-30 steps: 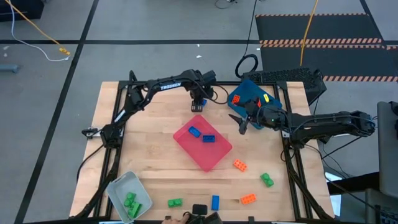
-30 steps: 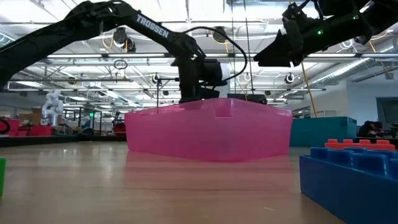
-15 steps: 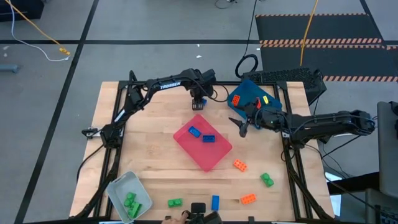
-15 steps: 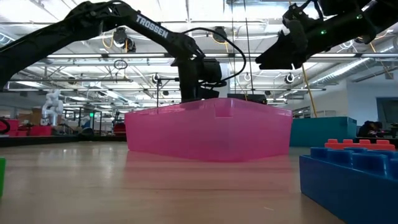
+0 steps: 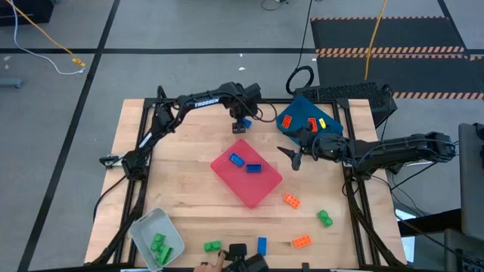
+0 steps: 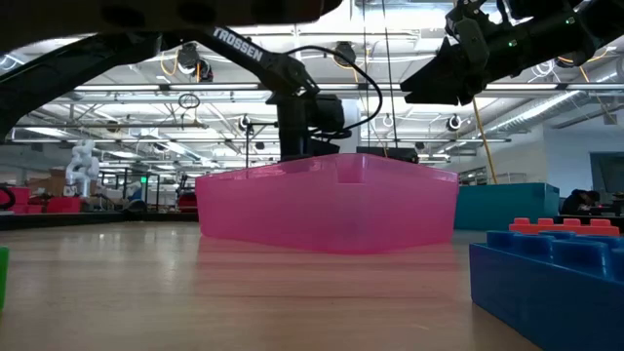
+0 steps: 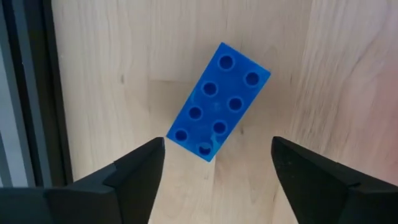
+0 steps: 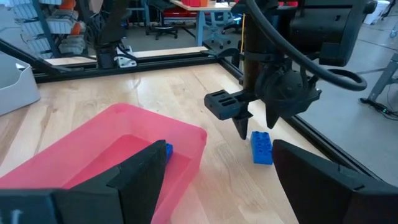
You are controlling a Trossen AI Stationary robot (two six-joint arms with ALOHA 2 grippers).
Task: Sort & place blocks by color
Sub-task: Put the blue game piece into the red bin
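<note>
Where the high view looks straight down, we see the left gripper [image 5: 242, 125] over a blue block [image 5: 243, 123] on the wood just beyond the pink tray's [image 5: 227, 175] far corner, while the right gripper [image 5: 295, 156] hangs between that tray and the dark blue tray [image 5: 296, 110]. Two blue blocks [image 5: 244, 163] lie in the pink tray, green ones in the pale grey tray [image 5: 144, 224], and loose green, blue and orange blocks sit along the table's [image 5: 174, 162] near side. At table height, we see the left gripper [image 6: 292, 151] behind the pink tray [image 6: 327, 205], its fingers hidden. Through the left wrist we find the fingers [image 7: 130, 171] spread wide, empty, the blue block [image 7: 217, 102] lying flat between and ahead of them. Through the right wrist we see its own fingers [image 8: 140, 171] wide apart, holding nothing, and the left gripper [image 8: 252, 124] poised just above the blue block [image 8: 261, 147].
</note>
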